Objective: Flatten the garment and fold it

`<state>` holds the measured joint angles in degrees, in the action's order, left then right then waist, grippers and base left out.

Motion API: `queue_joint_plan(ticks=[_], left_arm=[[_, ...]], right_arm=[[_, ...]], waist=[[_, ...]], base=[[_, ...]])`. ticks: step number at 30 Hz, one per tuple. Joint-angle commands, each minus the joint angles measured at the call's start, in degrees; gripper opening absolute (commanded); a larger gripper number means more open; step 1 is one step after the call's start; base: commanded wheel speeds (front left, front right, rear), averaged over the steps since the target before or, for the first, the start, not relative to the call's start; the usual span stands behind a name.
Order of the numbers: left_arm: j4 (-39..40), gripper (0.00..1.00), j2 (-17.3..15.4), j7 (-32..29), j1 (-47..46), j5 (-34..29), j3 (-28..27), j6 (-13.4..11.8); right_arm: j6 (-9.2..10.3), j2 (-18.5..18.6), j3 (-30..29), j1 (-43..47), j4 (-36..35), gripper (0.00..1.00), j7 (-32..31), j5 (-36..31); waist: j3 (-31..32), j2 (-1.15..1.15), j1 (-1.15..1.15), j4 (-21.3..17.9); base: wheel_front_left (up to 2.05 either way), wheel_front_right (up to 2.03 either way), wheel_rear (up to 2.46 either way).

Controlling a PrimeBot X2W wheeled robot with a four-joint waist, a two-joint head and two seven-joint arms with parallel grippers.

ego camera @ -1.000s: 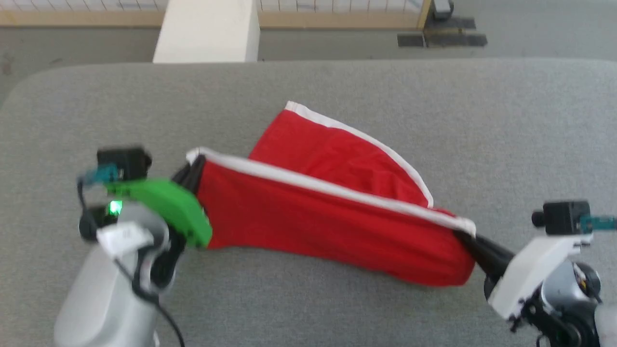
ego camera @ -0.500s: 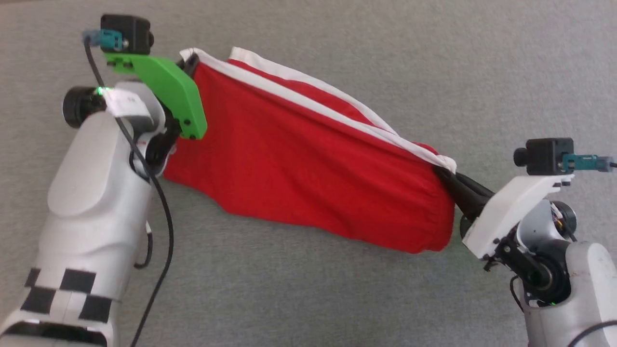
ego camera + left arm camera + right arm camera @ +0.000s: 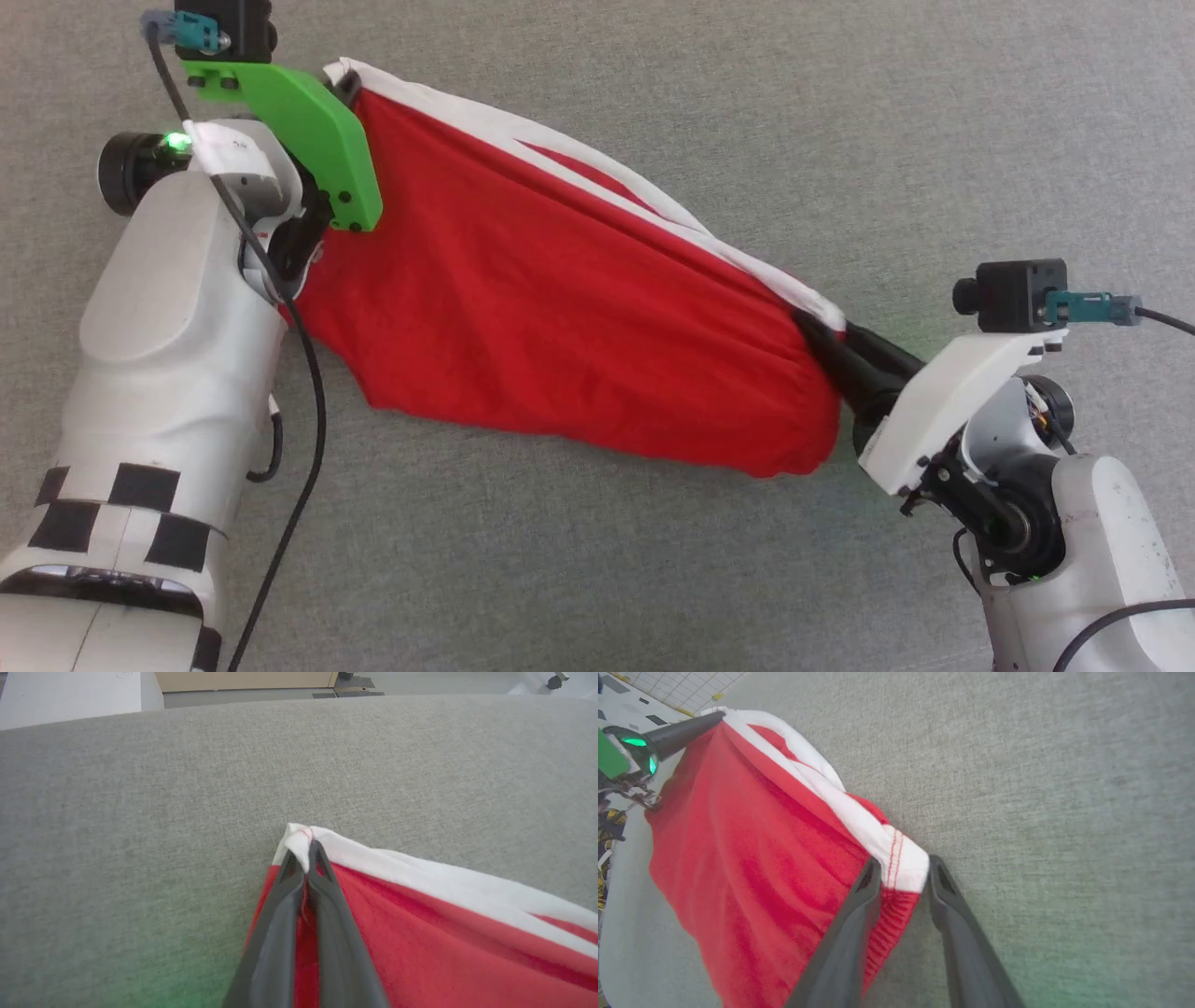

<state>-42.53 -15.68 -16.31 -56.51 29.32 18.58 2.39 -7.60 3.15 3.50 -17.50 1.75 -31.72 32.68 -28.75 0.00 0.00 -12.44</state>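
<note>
Starting at your left: the left gripper (image 3: pixel 306 851) has its fingers pinched tight on a white-trimmed corner of the garment (image 3: pixel 560 308), with a nub of white poking past the tips. That corner hangs over the grey table (image 3: pixel 140 788), well short of its far edge. From there the garment runs as one taut span toward the right, with the white stripe along the top line and the loose red body sagging below it toward the tabletop. I cannot tell whether the bottom fold touches the table. A second layer peeks out behind the stripe near the middle, so the layers do not look squared up. At the right end, the right gripper (image 3: pixel 902 870) is opening at the gathered waistband corner, and gathered red fabric shows between its fingers below the white band at the tips.

This looks like the spreading stage, with the fold not yet begun. To do it well, make both pinches firm and pull evenly — the left bite is small, so a hard tug may slip the thin fabric free. Lower both ends together and let the hanging edge land first. Then draw away from it — the body should lay out flat rather than roll under.
</note>
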Motion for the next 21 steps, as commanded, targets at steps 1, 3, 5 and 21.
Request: queue_joint_plan(ticks=[1, 3, 5, 21], left_arm=[[-1.0, 1.0, 0.1, 1.0, -0.8, -0.1, -0.4, -0.3], [-1.7, 1.0, 0.4, 2.4, -0.9, 0.4, -0.9, -0.3], [-2.2, 1.0, 0.7, 5.0, -0.7, 1.4, -2.0, 0.1], [18.7, 1.0, -5.3, 31.2, 22.0, -8.8, -2.9, -4.7]], right_arm=[[0.11, 0.1, 0.2, -0.1, -0.1, 1.0, 0.5, 0.4], [0.11, 0.0, 0.2, 0.5, -0.9, 1.0, 1.3, 0.5], [0.11, 0.0, -0.5, 1.7, -2.6, 1.0, 2.9, 0.0], [0.11, -0.3, -5.3, 19.9, -16.3, 1.0, -2.4, -19.2]], waist=[[0.4, 0.0, 0.0, 0.3], [1.2, 0.0, 0.0, 0.8], [2.5, 0.0, 0.0, 1.5], [14.4, 0.0, 0.0, 8.2]], base=[[0.0, 0.0, 0.0], [0.0, 0.0, 0.0], [0.0, 0.0, 0.0], [0.0, 0.0, 0.0]])
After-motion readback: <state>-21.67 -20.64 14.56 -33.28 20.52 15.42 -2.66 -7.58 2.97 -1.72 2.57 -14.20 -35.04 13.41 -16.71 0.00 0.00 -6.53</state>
